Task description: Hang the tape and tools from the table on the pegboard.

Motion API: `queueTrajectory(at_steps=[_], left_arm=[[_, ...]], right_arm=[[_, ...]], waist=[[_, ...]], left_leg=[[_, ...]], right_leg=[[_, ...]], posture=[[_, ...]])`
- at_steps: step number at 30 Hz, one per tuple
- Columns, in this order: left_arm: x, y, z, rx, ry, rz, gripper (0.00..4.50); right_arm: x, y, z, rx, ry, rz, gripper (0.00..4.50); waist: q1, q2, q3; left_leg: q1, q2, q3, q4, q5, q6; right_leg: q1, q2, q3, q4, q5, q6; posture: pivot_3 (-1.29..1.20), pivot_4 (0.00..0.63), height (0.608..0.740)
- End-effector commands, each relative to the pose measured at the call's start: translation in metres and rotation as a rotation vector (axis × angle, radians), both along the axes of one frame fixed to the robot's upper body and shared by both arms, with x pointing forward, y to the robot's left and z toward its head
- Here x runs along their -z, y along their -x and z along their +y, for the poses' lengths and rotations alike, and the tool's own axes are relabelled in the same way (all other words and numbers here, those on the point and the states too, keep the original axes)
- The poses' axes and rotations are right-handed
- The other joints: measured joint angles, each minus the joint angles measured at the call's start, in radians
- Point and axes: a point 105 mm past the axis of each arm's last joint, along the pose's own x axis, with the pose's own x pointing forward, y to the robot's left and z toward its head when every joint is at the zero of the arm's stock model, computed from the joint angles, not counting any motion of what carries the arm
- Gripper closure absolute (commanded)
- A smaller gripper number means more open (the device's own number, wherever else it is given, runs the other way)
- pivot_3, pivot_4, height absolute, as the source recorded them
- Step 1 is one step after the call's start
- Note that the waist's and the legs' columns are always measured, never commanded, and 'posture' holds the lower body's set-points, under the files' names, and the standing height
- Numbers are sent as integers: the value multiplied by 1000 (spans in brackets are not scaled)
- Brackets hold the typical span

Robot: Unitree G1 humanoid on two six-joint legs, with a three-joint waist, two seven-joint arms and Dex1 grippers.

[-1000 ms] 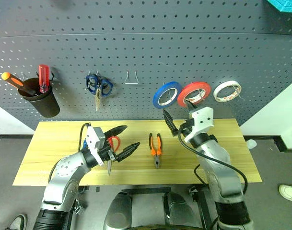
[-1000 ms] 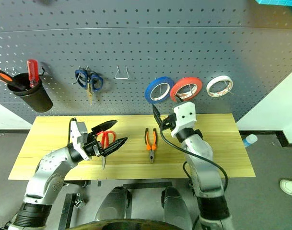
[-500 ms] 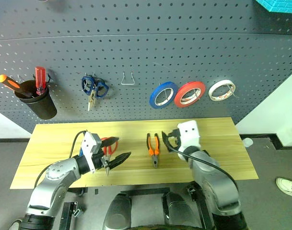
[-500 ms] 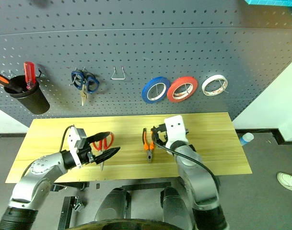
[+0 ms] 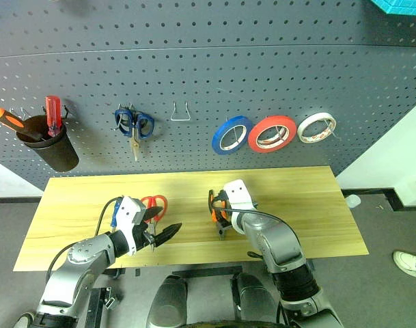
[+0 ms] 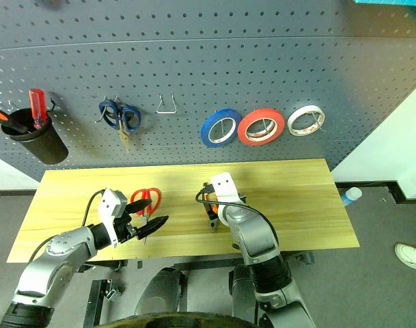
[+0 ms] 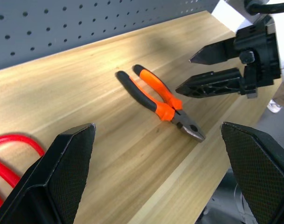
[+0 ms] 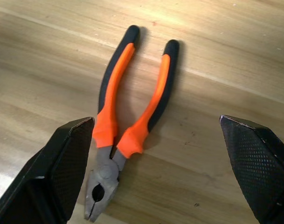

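Both grippers are sitting wide open, holding nothing.

Right gripper is hanging low over the pliers, fingers spread either side of the orange-and-black handles, not touching them. Pliers are lying flat near the middle of the table, handles pointing to the far side toward the pegboard, steel nose toward the near edge. In the right wrist view the handles are lying slightly parted with the nose closed.

Left gripper is hovering over the left half of the table, fingers aiming right toward the pliers. Red-handled scissors are lying just beyond it, red loops on the far side, blades running under the fingers toward the near edge. No fingertip is touching the blades.

Red tape is hanging on the pegboard, right of centre, between the blue roll and the white roll, overlapping the blue one slightly.

Also on the board: blue scissors hanging left of centre, a bare wire hook just right of them, and a black cup at far left holding a red screwdriver and an orange-handled one.
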Motion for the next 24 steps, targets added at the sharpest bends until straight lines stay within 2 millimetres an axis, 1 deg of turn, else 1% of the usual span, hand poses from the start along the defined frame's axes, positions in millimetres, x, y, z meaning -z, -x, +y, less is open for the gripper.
queueTrajectory(at_steps=[1,6,8,13,19,24], left_arm=[[-9,3,-7,14,7,-43,0],[-4,5,-9,11,10,-34,0],[-4,5,-10,11,12,-34,0],[-5,5,-13,15,16,-37,0],[-5,9,-17,25,22,-31,0],[-4,12,-18,26,22,-25,0]], right_arm=[[-22,-5,6,-10,-22,-62,9],[-34,-1,17,-30,-48,-72,9],[-38,3,26,-46,-71,-64,9],[-40,6,38,-39,-81,-53,9],[-35,-8,34,75,-49,-90,9],[-30,-16,35,157,-45,-88,9]], waist=[[-1,2,2],[-3,4,4],[-4,4,4],[-4,5,5],[-5,6,6],[-4,6,8]], left_leg=[[0,0,0,0,0,0],[-1,0,0,-1,0,0],[-2,0,0,-1,0,0],[-4,0,0,-3,0,0],[-7,0,0,-3,0,0],[-15,0,0,-3,0,0]], right_leg=[[0,0,0,0,0,0],[-1,0,0,0,-1,2],[-3,0,0,0,-1,2],[-5,0,0,-1,-1,2],[-7,0,0,-2,-2,2],[-16,0,0,-1,-1,2]], posture=[[294,185,727],[283,183,727],[282,183,727],[285,185,727],[292,193,727],[299,203,727]])
